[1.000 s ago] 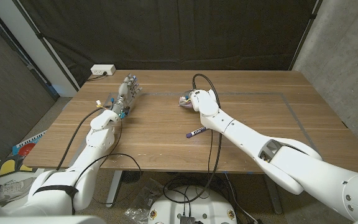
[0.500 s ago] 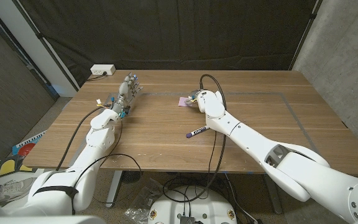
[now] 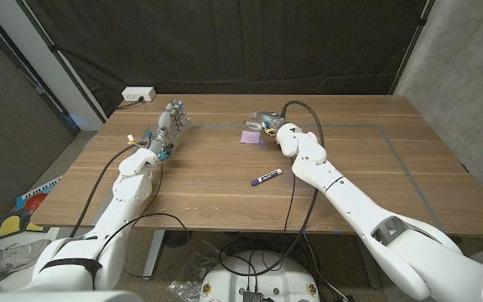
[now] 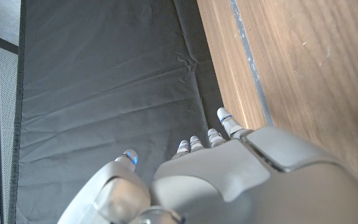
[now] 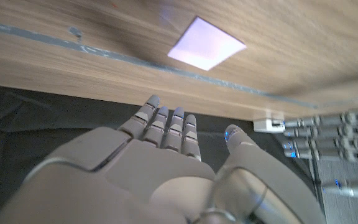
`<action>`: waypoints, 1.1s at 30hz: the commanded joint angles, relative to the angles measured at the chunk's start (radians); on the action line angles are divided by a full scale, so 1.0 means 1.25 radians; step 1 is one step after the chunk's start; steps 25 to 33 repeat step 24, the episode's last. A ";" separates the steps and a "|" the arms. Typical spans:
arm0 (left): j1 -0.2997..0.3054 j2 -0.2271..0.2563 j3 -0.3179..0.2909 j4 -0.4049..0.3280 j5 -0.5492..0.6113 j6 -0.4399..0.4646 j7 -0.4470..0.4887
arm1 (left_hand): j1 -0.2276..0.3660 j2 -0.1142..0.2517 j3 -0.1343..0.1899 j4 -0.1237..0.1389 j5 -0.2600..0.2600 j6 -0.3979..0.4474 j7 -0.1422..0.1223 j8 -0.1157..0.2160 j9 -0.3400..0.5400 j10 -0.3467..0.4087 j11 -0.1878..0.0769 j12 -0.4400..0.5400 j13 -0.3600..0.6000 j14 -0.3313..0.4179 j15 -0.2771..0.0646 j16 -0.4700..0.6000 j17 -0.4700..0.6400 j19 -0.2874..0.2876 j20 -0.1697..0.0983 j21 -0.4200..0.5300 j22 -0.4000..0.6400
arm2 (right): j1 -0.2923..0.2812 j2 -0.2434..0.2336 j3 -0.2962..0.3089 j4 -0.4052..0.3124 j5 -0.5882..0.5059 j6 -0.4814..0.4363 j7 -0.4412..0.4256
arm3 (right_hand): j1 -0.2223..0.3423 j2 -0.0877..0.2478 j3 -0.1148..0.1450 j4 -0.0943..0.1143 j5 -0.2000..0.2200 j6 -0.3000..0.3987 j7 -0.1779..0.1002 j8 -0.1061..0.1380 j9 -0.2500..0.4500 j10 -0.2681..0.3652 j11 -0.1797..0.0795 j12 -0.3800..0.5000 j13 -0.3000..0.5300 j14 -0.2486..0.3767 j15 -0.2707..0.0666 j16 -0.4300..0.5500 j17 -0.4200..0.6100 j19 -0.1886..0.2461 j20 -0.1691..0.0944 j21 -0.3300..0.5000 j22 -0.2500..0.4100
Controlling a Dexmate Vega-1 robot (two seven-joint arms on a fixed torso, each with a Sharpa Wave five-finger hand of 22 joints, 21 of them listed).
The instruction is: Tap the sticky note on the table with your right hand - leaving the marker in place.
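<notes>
The left hand (image 3: 169, 120) stood over the counter's (image 3: 376, 172) far left part, fingers spread apart and holding nothing; the left wrist view showed its fingertips (image 4: 225, 117) reaching past the counter's edge toward the dark curtain (image 3: 250, 42). A white power strip (image 3: 138, 95) sat at the counter's far left corner, behind that hand.

Toward the middle, the sticky note (image 3: 248, 137), pale purple, lay flat on the wood just beside a grey tape line (image 3: 367, 127). The right hand (image 3: 268, 122) hovered just beside the note on its right, raised off the counter and not touching it, fingers extended close together and empty. In the right wrist view its fingers (image 5: 166, 126) pointed out with the note (image 5: 206, 51) lying ahead of them, apart from the fingertips.

The marker (image 3: 266, 177), with a purple cap, lay nearer the robot, well apart from the note, beside the right forearm.
</notes>
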 commanded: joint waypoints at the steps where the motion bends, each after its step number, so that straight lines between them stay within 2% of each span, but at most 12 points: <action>1: 0.024 0.012 0.000 -0.039 -0.013 0.014 -0.003 | -0.003 0.064 0.004 0.000 0.003 -0.179 -0.008 0.003 0.002 -0.166 0.003 0.001 0.002 -0.173 -0.043 0.001 0.005 -0.160 -0.039 -0.004 0.003 | -0.051 0.014 0.125 -0.003 0.288 0.147 -0.097 | -0.002 0.006 -0.002 -0.004 -0.003 0.016 0.001 0.005 0.003 0.009 0.011 0.003 0.003 0.004 0.005 0.005 0.004 -0.005 0.007 -0.003 0.000; 7: 0.049 0.022 0.001 -0.081 -0.015 0.031 0.006 | -0.003 0.063 0.003 0.000 0.002 -0.171 -0.017 0.006 0.002 -0.165 0.003 0.001 0.002 -0.172 -0.042 0.001 0.005 -0.159 -0.038 -0.005 0.003 | -0.062 0.023 0.172 0.017 0.392 0.204 -0.112 | -0.003 0.005 -0.002 -0.004 -0.004 0.034 0.002 0.010 0.003 0.025 0.019 0.009 0.003 0.022 0.015 0.010 0.003 0.002 0.012 -0.001 0.000; 12: 0.083 0.029 0.003 -0.138 -0.017 0.054 0.025 | -0.003 0.063 0.003 0.000 0.002 -0.169 -0.021 0.006 0.003 -0.164 0.004 0.001 0.002 -0.172 -0.043 0.001 0.005 -0.159 -0.039 -0.005 0.003 | -0.076 0.018 0.202 0.020 0.437 0.233 -0.137 | -0.003 0.005 0.001 -0.003 -0.004 0.050 0.006 0.014 0.003 0.041 0.029 0.015 0.003 0.034 0.019 0.012 0.001 0.010 0.017 0.002 0.000; 14: 0.095 0.032 0.005 -0.158 -0.017 0.060 0.034 | -0.003 0.063 0.003 0.000 0.002 -0.168 -0.021 0.006 0.003 -0.164 0.004 0.002 0.002 -0.171 -0.043 0.001 0.005 -0.158 -0.038 -0.005 0.003 | -0.080 0.018 0.215 0.026 0.458 0.244 -0.142 | -0.003 0.004 0.001 -0.003 -0.005 0.051 0.006 0.013 0.003 0.046 0.026 0.017 0.003 0.039 0.021 0.012 0.001 0.011 0.018 0.002 0.000; 19: 0.120 0.037 0.008 -0.195 -0.019 0.079 0.055 | -0.003 0.063 0.003 0.000 0.002 -0.168 -0.022 0.006 0.003 -0.163 0.005 0.002 0.002 -0.171 -0.043 0.001 0.005 -0.158 -0.038 -0.006 0.003 | -0.080 0.027 0.243 0.062 0.526 0.289 -0.140 | -0.005 0.003 0.002 -0.002 -0.005 0.060 0.008 0.015 0.003 0.051 0.032 0.018 0.003 0.046 0.024 0.013 0.000 0.012 0.020 0.002 0.000; 24: 0.149 0.040 0.011 -0.234 -0.019 0.093 0.079 | -0.003 0.063 0.003 0.000 0.002 -0.168 -0.022 0.006 0.003 -0.164 0.005 0.001 0.002 -0.172 -0.043 0.001 0.005 -0.158 -0.037 -0.006 0.004 | -0.077 0.026 0.246 0.081 0.538 0.317 -0.153 | -0.007 0.003 0.003 -0.001 -0.006 0.062 0.009 0.015 0.003 0.055 0.036 0.019 0.003 0.049 0.025 0.013 0.001 0.013 0.022 0.002 0.000; 33: 0.149 0.040 0.011 -0.234 -0.019 0.093 0.079 | -0.003 0.063 0.003 0.000 0.002 -0.168 -0.022 0.006 0.003 -0.164 0.005 0.001 0.002 -0.172 -0.043 0.001 0.005 -0.158 -0.037 -0.006 0.004 | -0.077 0.026 0.246 0.081 0.538 0.317 -0.153 | -0.007 0.003 0.003 -0.001 -0.006 0.062 0.009 0.015 0.003 0.055 0.036 0.019 0.003 0.049 0.025 0.013 0.001 0.013 0.022 0.002 0.000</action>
